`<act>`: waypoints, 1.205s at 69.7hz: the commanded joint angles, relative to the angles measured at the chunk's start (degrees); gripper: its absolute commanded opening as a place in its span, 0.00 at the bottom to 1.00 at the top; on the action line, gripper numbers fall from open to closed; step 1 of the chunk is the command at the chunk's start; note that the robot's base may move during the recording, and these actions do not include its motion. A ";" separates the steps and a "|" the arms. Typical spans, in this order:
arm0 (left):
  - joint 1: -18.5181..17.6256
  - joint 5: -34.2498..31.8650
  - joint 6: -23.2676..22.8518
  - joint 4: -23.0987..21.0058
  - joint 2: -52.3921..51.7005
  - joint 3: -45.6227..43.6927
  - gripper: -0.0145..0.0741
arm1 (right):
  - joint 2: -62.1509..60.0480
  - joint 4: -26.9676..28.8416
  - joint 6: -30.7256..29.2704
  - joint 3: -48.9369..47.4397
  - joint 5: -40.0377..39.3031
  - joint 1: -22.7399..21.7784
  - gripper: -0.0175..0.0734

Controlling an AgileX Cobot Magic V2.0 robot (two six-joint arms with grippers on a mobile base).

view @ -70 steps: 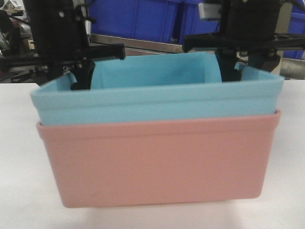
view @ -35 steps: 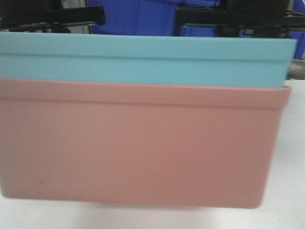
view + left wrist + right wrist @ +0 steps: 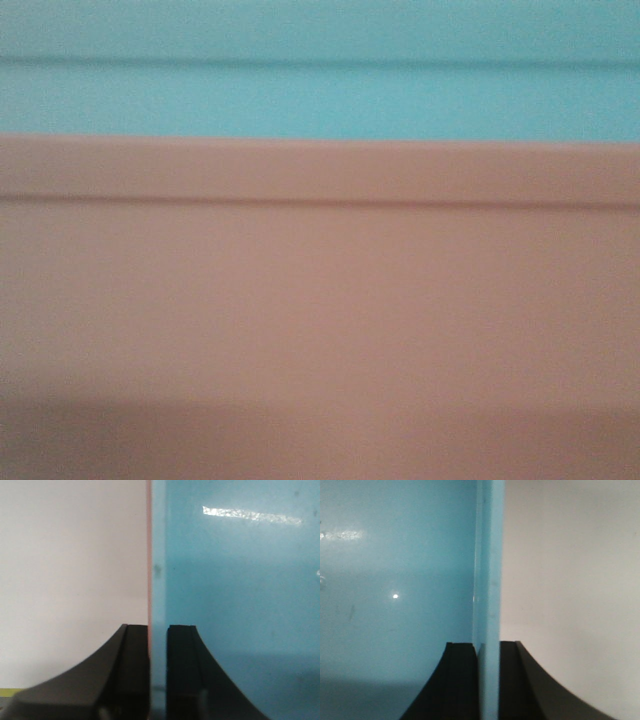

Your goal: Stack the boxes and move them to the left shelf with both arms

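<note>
L gripper (image 3: 158,630): clamped on blue bin (image 3: 230,590) wall, lower centre. Blue bin nested in pink bin (image 3: 320,300), filling front view. R gripper (image 3: 487,645): clamped likewise. No shelf visible. Rec.: move both arms level, in sync, grip firm.

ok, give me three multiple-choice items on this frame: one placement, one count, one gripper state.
1. Where is the light sky-blue plastic bin relative to the salmon-pink plastic bin? A beside it; B nested in it, rim standing higher; C under it.
2. How many bins fill the front view? A two; B one; C three.
3. What is the left gripper doing? A open, clear of the bins; B holding a lid; C shut on the stacked bins' wall.
Answers: 1 B, the blue band runs above the pink rim. 2 A, only a blue and a pink wall show. 3 C, its fingers press either side of the wall.
</note>
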 commanded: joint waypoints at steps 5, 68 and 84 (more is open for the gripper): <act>-2.64 1.50 -2.88 -2.52 -5.10 0.29 0.16 | -3.90 0.75 1.37 -1.97 -3.60 2.03 0.25; -8.00 1.29 -4.76 -2.88 -10.24 4.94 0.16 | -5.69 -4.98 11.22 0.38 -0.94 11.39 0.25; -8.00 1.29 -4.76 -2.88 -10.24 4.94 0.16 | -5.69 -4.97 11.22 0.38 -0.94 11.39 0.25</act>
